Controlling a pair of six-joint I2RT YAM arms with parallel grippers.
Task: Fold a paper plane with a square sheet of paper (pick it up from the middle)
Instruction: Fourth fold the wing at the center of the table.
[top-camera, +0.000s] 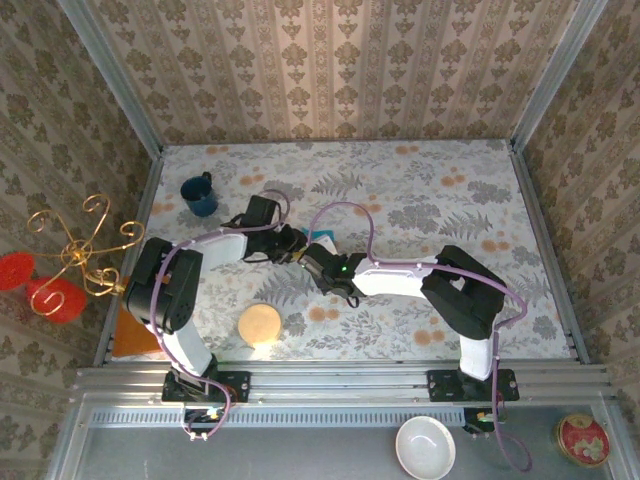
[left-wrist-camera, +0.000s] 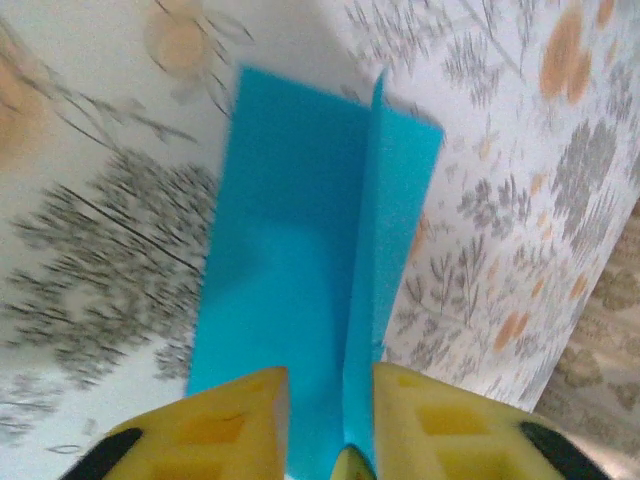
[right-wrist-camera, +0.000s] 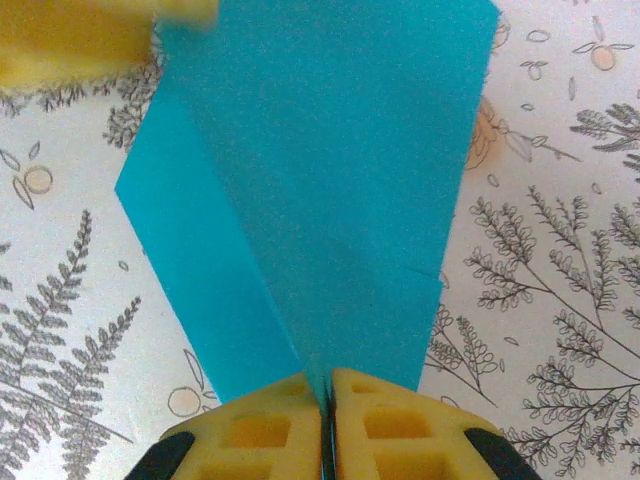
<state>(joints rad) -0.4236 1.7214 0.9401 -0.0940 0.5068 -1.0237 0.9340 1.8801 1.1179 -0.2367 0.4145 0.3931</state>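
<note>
From above: folded turquoise paper (top-camera: 322, 238) at the middle of the table (top-camera: 450, 190), where both arms meet.
Left wrist: the left gripper (left-wrist-camera: 330, 400) has fingers apart, the paper's raised crease between them. Right wrist: the right gripper (right-wrist-camera: 328, 400) is pressed together on the paper's near edge.
</note>
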